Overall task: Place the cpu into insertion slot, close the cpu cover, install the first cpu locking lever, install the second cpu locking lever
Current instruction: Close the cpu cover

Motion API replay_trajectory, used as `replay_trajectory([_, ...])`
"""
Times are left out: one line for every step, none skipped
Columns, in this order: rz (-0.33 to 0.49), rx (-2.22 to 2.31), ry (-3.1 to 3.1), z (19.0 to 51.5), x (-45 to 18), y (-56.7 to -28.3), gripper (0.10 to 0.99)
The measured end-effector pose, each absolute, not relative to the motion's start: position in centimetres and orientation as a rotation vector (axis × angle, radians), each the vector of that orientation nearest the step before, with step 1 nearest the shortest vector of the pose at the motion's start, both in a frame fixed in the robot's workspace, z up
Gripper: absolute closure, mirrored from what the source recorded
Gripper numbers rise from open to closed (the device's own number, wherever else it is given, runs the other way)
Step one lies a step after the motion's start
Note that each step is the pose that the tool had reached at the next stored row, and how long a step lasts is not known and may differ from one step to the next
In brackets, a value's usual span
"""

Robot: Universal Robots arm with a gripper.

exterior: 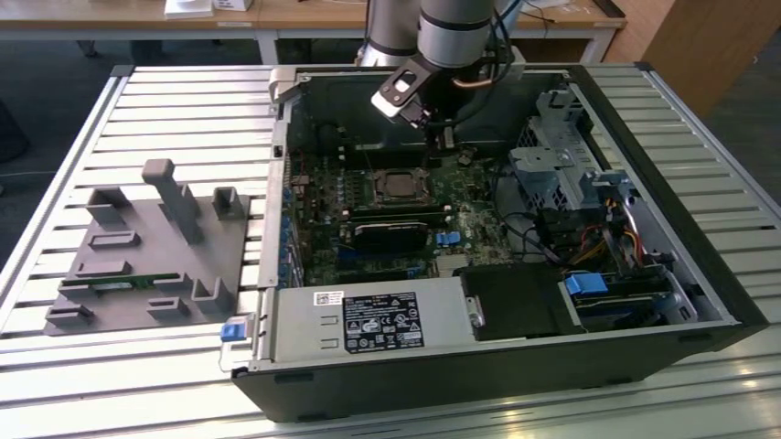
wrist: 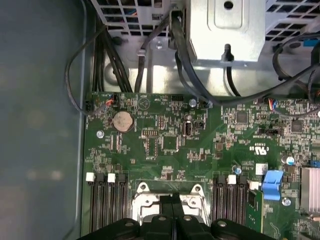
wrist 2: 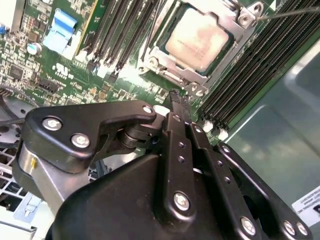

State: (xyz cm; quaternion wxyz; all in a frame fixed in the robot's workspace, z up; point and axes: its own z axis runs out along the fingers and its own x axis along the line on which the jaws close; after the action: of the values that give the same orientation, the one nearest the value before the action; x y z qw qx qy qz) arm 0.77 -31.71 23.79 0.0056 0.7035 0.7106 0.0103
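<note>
Cpu (wrist 2: 197, 40) lies framed by cpu cover (wrist 2: 227, 15) in second wrist view.

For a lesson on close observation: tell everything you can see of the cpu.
The cpu is a flat square chip with a dull silver-grey metal top, faintly smudged. It lies flat in the insertion slot, the silvery cpu cover framing it and leaving its top bare. Black memory slots run along two sides. The gripper hangs close by, not touching it.

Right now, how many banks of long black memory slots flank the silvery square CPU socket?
2: one bank, a second bank, flanking the socket; the gripper hides parts.
</note>
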Motion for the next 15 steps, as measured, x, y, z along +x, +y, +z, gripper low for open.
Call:
replay_trajectory([0.033,2.202,2.225,23.7,0.6,-31.7,0.98])
replay_trajectory([0.032,2.202,2.224,23.6,0.5,-31.7,0.98])
replay_trajectory([0.032,2.202,2.224,23.6,0.4,-31.7,0.98])
replay_trajectory([0.031,2.203,2.225,23.3,0.3,-31.7,0.98])
replay_trajectory([0.03,2.203,2.225,23.1,0.3,-31.7,0.98])
replay_trajectory([0.029,2.204,2.226,22.9,0.3,-31.7,0.98])
replay_trajectory([0.028,2.204,2.226,22.8,0.2,-31.7,0.98])
replay_trajectory([0.028,2.204,2.226,22.7,0.1,-31.7,0.98])
replay_trajectory([0.027,2.205,2.227,22.6,0.1,-31.7,0.98])
replay_trajectory([0.027,2.205,2.227,22.6,0.0,-31.7,0.98])
replay_trajectory([0.027,2.205,2.227,22.6,-0.1,-31.7,0.98])
replay_trajectory([0.026,2.205,2.227,22.6,-0.2,-31.7,0.98])
replay_trajectory([0.027,2.205,2.227,22.5,-0.3,-31.7,0.98])
replay_trajectory([0.026,2.205,2.227,22.5,-0.3,-31.7,0.98])
replay_trajectory([0.027,2.205,2.227,22.5,-0.4,-31.7,0.98])
